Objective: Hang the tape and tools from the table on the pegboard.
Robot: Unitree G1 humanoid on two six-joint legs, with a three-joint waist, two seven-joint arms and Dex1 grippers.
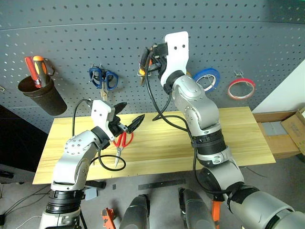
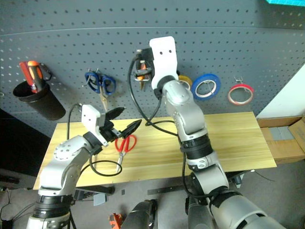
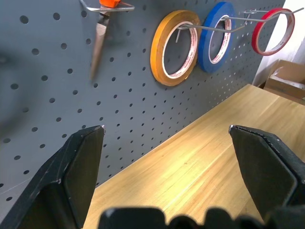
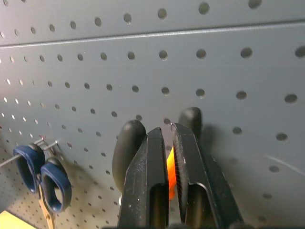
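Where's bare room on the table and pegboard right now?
Table: the whole stretch right of the right arm is bare. Crowded at the left, where the red scissors lie under the left gripper. Pegboard: free holes between the cup and blue scissors; tight around the pliers and tapes.

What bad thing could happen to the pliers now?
The right claw is pinching the pliers up against the pegboard. If the handles miss a hook, the pliers might drop onto the table. The grip looks narrow, so they could also slip. The red scissors below lie near the open left claw.
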